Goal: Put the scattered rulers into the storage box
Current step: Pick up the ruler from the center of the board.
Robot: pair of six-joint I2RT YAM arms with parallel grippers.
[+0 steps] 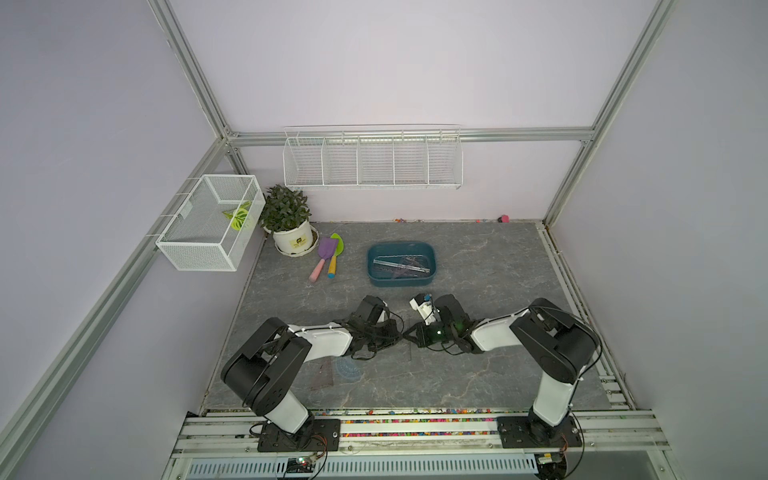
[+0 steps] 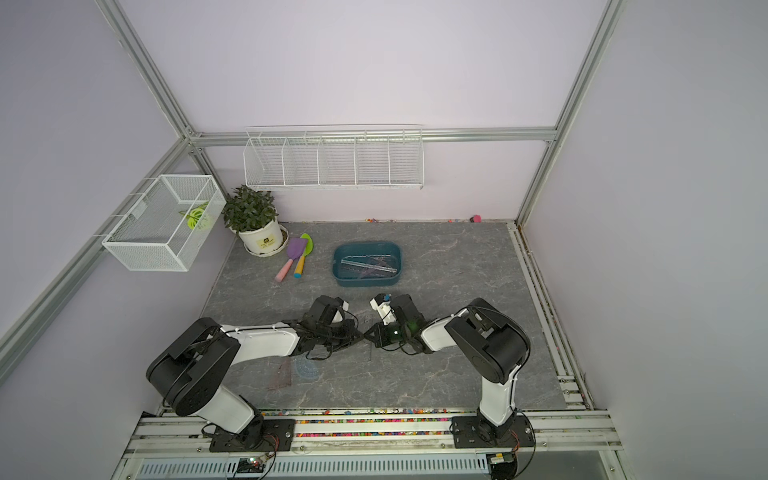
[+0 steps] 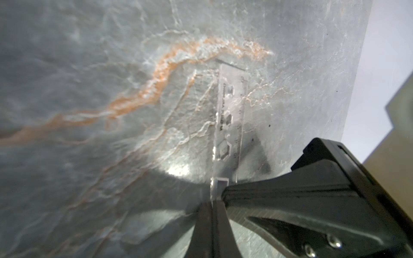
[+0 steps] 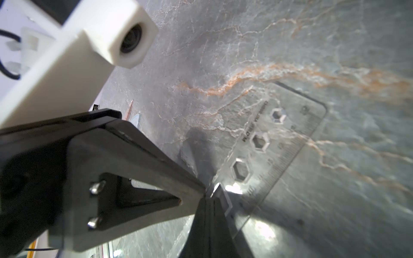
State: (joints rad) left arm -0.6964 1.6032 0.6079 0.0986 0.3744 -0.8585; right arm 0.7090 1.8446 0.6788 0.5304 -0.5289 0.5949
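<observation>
Mid-surface, the two arms meet tip to tip in both top views. The left gripper [image 3: 212, 207] is closed tight on one end of a clear straight ruler [image 3: 231, 116]. The right gripper [image 4: 210, 210] is closed just as tightly on that same end, its fingertips pressed right beside the other's. The rest of the strip, with its hexagon cut-outs and printed scale, juts free over the grey marbled surface [image 1: 498, 270]. Whether its far end touches the surface cannot be told.

The dark teal storage box [image 1: 400, 283] sits beyond the grippers toward the back wall, with several rulers [image 1: 401, 266] already lying crossed inside it. Two pieces remain outside on the surface near the front edge, close by the left arm [image 1: 320, 343]: a brownish triangle [image 1: 325, 376] and, just beside it, a bluish protractor [image 1: 348, 369].

To the left of the box lie a purple toy shovel [image 1: 325, 251] and a green toy shovel [image 1: 336, 254], side by side and apart from the box. Behind them a potted plant [image 1: 291, 237] stands in the back left corner. A white mesh basket [image 1: 199, 249] hangs on the left wall with a green leaf in it, and a long white wire rack [image 1: 372, 162] is fixed to the back wall above the surface.
</observation>
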